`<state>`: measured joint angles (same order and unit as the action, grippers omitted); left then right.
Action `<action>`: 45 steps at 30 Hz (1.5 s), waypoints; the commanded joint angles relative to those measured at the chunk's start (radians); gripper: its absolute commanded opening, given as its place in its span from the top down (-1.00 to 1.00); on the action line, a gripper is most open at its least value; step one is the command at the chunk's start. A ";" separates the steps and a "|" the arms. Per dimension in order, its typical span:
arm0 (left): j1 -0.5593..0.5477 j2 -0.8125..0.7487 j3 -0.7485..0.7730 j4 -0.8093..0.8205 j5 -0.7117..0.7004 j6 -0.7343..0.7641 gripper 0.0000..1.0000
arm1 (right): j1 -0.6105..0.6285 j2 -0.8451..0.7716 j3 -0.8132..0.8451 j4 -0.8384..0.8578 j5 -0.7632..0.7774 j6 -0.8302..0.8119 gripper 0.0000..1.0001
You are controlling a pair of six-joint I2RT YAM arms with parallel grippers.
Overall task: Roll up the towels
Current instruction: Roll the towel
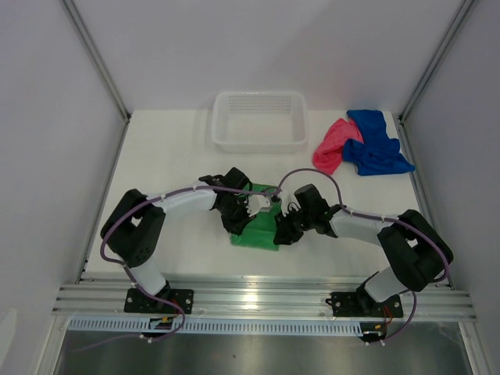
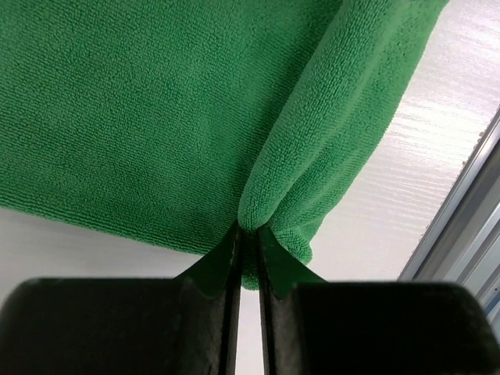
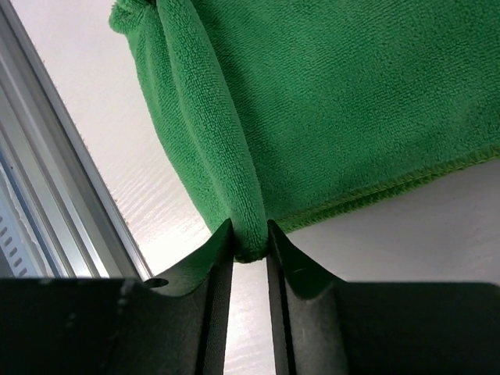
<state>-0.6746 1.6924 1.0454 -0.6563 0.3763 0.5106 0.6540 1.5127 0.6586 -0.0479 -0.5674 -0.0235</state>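
Near the front edge of the desk (image 1: pixel 172 156), between the two wrists, the green towel (image 1: pixel 256 233) was laid flat on the white surface, with its near edge turned up into a soft rolled fold. One end of that fold was pinched between the fingers of the left end effector (image 2: pixel 248 234), which were drawn almost together on the cloth. The other end was taken between the fingers of the right end effector (image 3: pixel 250 234). These were set a little wider, and the fold appeared to be touched on both sides, though how firmly it was gripped could not be judged. Farther back, the white basket (image 1: pixel 259 144) was placed at the far middle of the desk. To its right, at the far right corner, the pink-red towel (image 1: pixel 332 148) and the blue towel (image 1: pixel 375 144) were heaped crumpled and touching, the pink-red one on the left, both well apart from the green one.
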 commanded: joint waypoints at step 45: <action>0.026 0.049 0.090 -0.025 -0.056 -0.041 0.37 | -0.016 0.027 -0.143 0.416 0.124 0.694 0.83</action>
<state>-0.6601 1.7363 1.0943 -0.6876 0.3569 0.4858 0.6342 1.5059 0.4755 0.3946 -0.4911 0.6403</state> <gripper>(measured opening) 0.303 0.089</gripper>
